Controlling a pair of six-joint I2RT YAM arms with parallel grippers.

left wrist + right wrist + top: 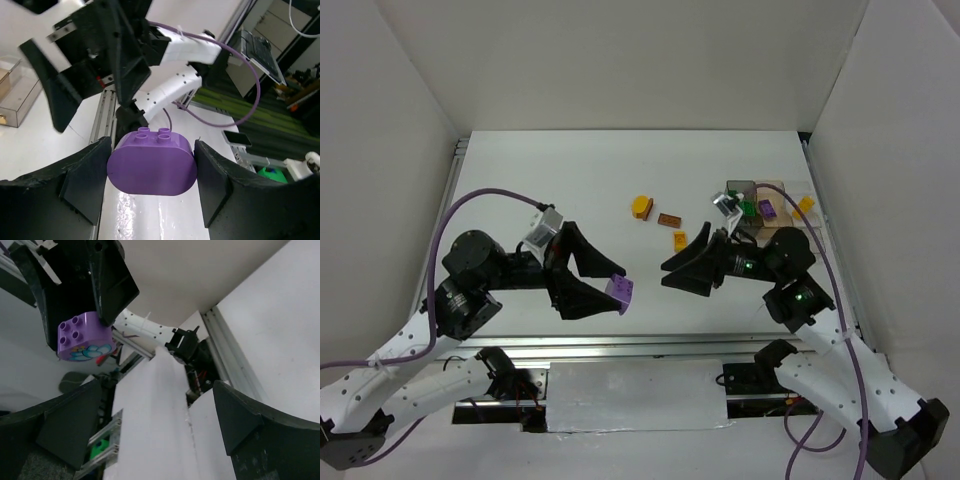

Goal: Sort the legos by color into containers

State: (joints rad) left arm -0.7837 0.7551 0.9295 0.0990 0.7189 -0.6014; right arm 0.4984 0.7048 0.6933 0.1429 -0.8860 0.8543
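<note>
1. Left gripper (618,290): left of table centre, lifted off the white table (570,170), fingers pointing right toward the other arm. The jaws are clamped at part width on item 2.

2. Rounded purple brick (151,167): held by its two curved ends between the left fingers, four studs on top, clear of the table. The right wrist view shows a printed picture on one side face.

3. Rounded yellow-orange brick (641,206): loose on the table, right of centre, toward the far side.

4. Brown-orange brick (669,220): flat, loose, just beside item 3 on its right.

5. Small yellow-orange brick (680,240): loose, near item 4, on its near side.

6. Right gripper (155,430): facing the left gripper, apart from it. The fingers are spread wide with nothing between them.

7. Containers (785,192): transparent divided tray at the far right of the table, beside the right arm.

8. Tray contents, each in a different compartment: green brick (748,209), then small purple brick (766,208), then yellow-orange tray brick (805,205) farthest right.
</note>
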